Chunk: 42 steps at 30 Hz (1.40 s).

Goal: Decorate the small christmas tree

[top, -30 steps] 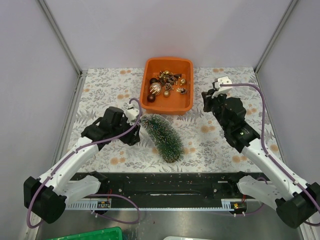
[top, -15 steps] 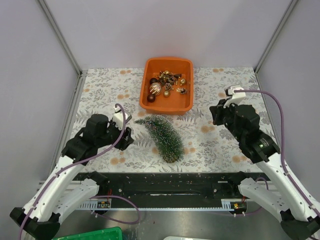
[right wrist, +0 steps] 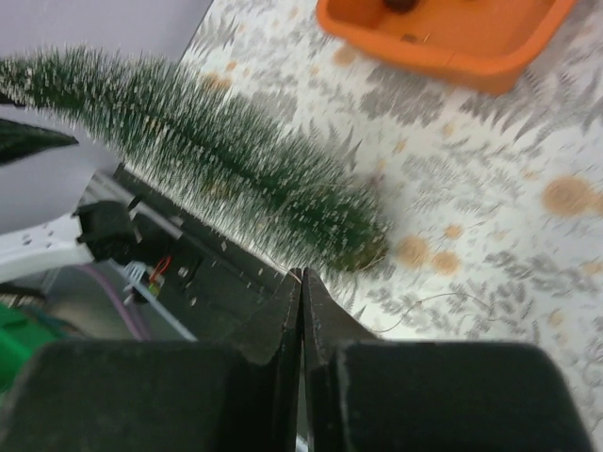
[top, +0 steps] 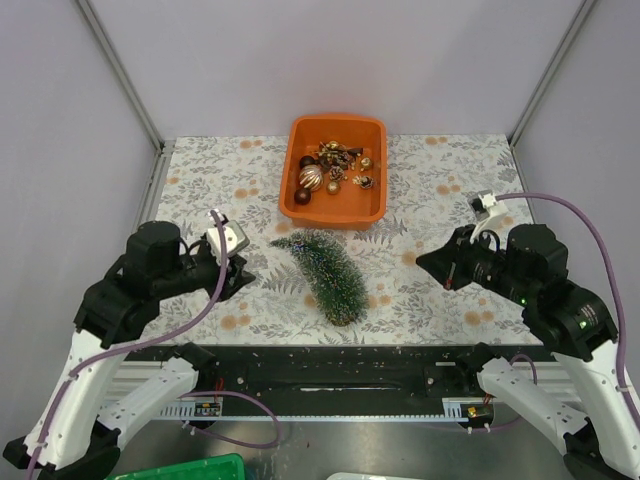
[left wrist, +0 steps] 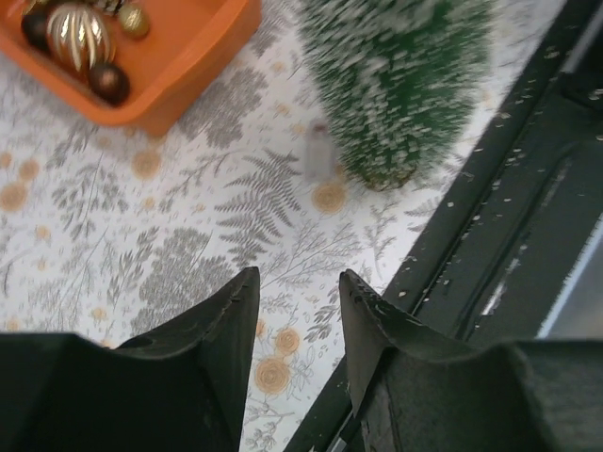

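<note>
The small christmas tree [top: 322, 272], dark green with frosty tips, stands on the floral table, with its brown base toward the near edge. It also shows in the left wrist view [left wrist: 396, 85] and the right wrist view [right wrist: 217, 151]. My left gripper [top: 238, 272] is open and empty to the left of the tree, apart from it [left wrist: 297, 273]. My right gripper [top: 424, 262] is shut, raised to the right of the tree [right wrist: 301, 271]. A thin gold thread [right wrist: 424, 306] hangs from its tips. The orange tray [top: 350, 205] holds several ornaments [top: 330, 170].
A small pale thing [top: 383, 299] lies on the table just behind the tree's base. The black rail [top: 330, 375] runs along the near edge. Metal posts and grey walls enclose the table on the left, right and back.
The left arm has drawn up and to the left from the tree, and the right has moved toward the near edge. The tree stays standing, its tip shifted slightly.
</note>
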### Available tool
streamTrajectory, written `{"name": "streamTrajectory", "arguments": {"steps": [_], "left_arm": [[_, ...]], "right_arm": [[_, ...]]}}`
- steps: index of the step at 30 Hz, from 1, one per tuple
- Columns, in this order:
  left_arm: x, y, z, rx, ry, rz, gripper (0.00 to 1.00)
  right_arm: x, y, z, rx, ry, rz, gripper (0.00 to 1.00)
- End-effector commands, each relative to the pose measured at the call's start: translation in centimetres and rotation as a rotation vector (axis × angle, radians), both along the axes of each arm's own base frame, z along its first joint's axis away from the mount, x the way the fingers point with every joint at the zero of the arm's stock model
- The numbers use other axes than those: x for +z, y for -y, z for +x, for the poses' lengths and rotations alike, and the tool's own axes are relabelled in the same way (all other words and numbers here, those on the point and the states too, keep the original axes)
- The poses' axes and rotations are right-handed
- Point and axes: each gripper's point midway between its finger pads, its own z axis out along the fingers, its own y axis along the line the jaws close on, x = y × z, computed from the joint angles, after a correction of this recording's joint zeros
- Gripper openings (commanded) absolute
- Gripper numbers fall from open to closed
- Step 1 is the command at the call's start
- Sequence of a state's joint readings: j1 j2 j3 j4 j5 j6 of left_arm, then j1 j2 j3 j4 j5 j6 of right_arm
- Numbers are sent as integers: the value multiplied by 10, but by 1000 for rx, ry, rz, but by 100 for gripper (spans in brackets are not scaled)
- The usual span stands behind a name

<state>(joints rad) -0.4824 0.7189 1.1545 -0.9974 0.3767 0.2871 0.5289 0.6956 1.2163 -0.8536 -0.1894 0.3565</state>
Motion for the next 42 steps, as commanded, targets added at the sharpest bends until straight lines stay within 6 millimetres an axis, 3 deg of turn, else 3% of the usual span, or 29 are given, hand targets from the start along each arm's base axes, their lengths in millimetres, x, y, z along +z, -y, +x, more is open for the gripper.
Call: {"name": "streamTrajectory", "arguments": {"steps": [1,4,8,11,16,22,26,31,42], "left_arm": [[34,20,-36,-232,11,-76,42],[49,33,-48,-319,-27,-123,41],[68,51,-72,-460,-78,-188,39],[69,61,-81,-529,-69,-173,40],[48,80,-90,-647,-56,-78,43],[45,115,-100,-750,37,10,44],[33,139,-117,-841,71,65,45],[24,163,-115,-838,90,36,52],[-19,185,-128,-877,32,39,63]], "right_arm": [[-19,-18,-43,155,-215,66,6],[-27,-29,-54,217,-309,113,6],[-24,-42,-67,292,-370,204,6],[-23,-49,-73,331,-394,255,7],[-23,-61,-73,366,-442,355,6],[-12,-66,-72,380,-438,447,7],[-6,-70,-72,400,-441,488,7],[-3,-74,-70,428,-432,556,6],[2,-79,-74,491,-424,642,5]]}}
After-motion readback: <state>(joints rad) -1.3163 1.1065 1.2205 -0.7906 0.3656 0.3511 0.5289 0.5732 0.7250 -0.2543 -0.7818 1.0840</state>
